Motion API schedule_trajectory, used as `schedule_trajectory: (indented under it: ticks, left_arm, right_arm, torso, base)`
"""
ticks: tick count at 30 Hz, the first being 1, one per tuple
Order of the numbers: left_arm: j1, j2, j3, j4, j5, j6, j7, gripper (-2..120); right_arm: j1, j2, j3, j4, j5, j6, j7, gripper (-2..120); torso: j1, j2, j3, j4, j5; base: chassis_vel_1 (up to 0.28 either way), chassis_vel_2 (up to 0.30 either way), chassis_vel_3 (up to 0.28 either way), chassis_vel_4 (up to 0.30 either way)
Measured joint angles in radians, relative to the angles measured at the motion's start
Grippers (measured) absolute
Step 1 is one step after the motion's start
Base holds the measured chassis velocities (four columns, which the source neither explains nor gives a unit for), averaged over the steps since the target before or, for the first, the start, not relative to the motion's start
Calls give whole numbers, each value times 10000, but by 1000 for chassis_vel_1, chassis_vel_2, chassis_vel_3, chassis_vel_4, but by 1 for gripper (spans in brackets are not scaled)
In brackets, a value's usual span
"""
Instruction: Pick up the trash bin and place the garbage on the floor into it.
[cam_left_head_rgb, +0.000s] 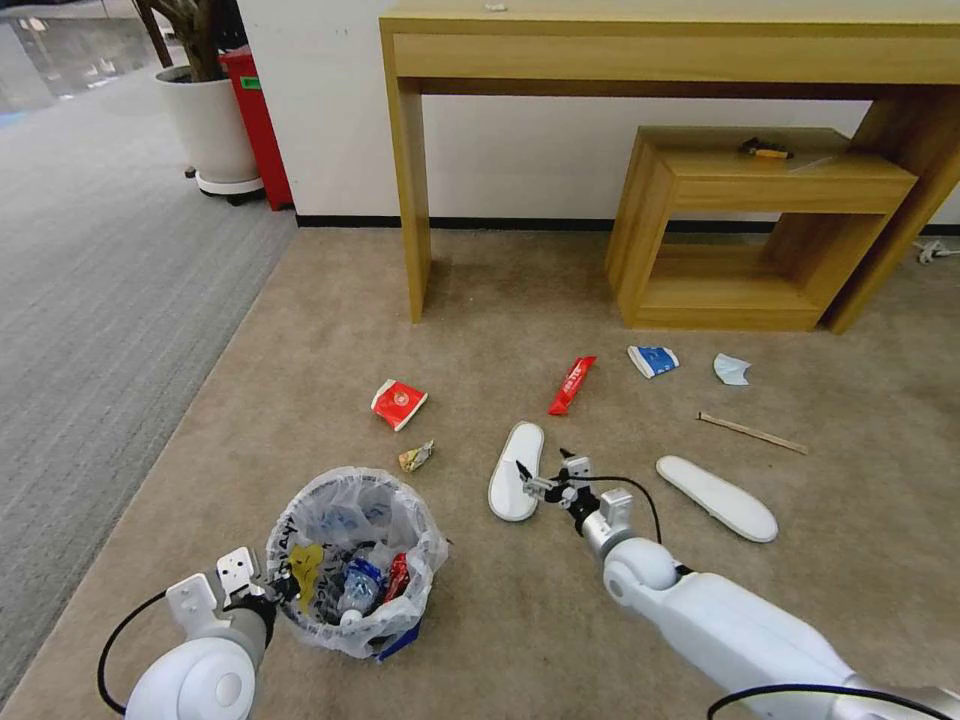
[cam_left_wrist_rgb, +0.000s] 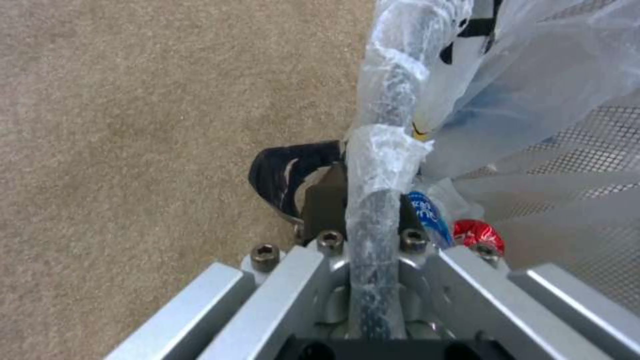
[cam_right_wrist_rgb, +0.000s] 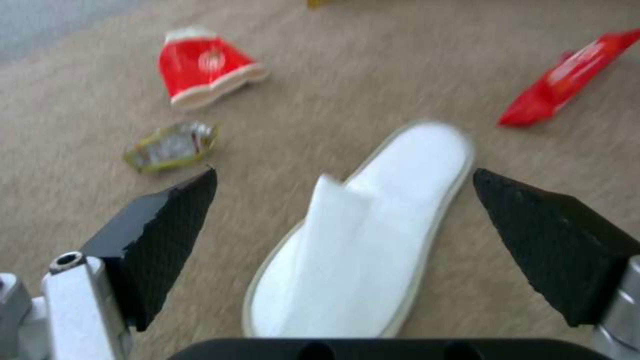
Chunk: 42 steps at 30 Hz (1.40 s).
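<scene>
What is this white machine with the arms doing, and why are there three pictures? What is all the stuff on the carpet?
It is a robot with two arms, tidying up. The big picture comes from a camera on its head, looking down. The other two come from cameras on its wrists.

Its left gripper is shut on the rim of the trash bin, which has a clear bag and some rubbish inside.

Its right gripper is open, just above a white slipper; in its wrist picture the slipper lies between two black fingers.

On the floor lie a second slipper, red wrappers, a blue-white packet, a mask and a stick.
</scene>
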Motion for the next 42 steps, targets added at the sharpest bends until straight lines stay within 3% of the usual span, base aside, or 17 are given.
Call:
schedule_trajectory:
  ticks: [15, 42]
  left_arm:
    - [-73, -32, -48, 63, -44, 0, -36, 0]
    - [-118, -20, -55, 28, -155, 0, -58, 0]
  right_arm:
    - [656, 1927, -113, -2248, -41, -293, -39, 96]
    - [1262, 2901, 17, -4537, -739, -691, 411, 92]
  torso:
    - [0, 0, 0, 2, 0]
    - [0, 0, 1, 1, 0]
  base:
    - [0, 0, 0, 0]
    - [0, 0, 0, 0]
